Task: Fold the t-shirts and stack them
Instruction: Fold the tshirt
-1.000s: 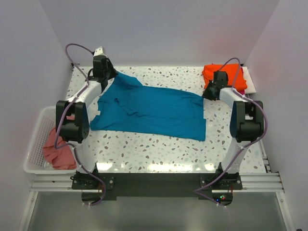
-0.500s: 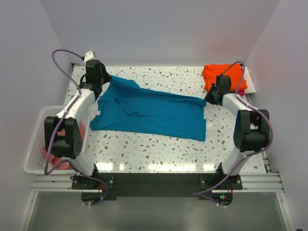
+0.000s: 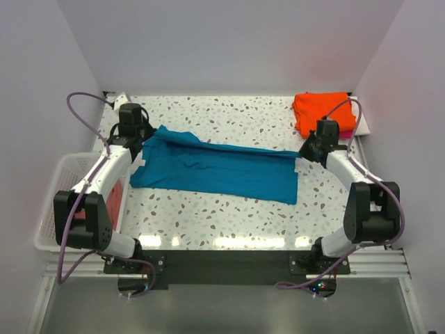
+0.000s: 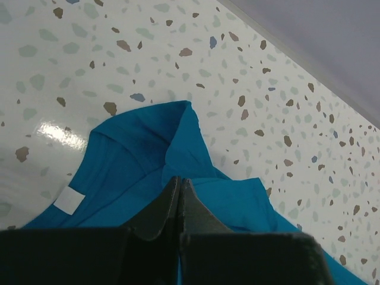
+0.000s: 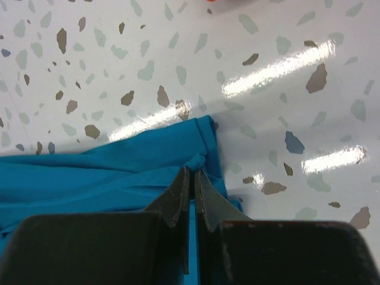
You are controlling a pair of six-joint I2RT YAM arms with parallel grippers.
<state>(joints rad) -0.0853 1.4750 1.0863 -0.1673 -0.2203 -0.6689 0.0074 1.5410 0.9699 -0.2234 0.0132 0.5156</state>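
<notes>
Both arms are out over the terrazzo table (image 3: pixel 229 219) and both are busy with the same garment. The teal-blue t-shirt (image 3: pixel 222 170) lies across the middle of the table, its long axis running from the left edge toward the right edge. The left gripper (image 3: pixel 148 133) sits at the shirt's far-left end and the right gripper (image 3: pixel 302 154) at its far-right end. From the left wrist view the fingers are pressed tight together with teal cloth caught at their tips, a small white label lying just to the side. From the right wrist view the fingers are pinched on a bunched corner of cloth, with bare speckled tabletop just beyond it. So each arm is clamped on one end of the far long edge, and that edge looks raised and rolled a little toward the near side. Here's what the fold hangs on: the rest of the shirt lies flat on the near side of both grippers, toward the arm bases. My read is that the held edge has to travel toward the near edge, both ends level, to halve the shirt lengthwise. Neither arm is nearer; they sit at opposite ends. If one runs ahead, I'd expect the fold line to skew. A folded orange t-shirt (image 3: pixel 321 110) waits at the far-right corner, just beyond the right arm. Salmon-pink cloth (image 3: pixel 115 198) shows in the white lattice basket (image 3: pixel 59 184) off the left edge.
</notes>
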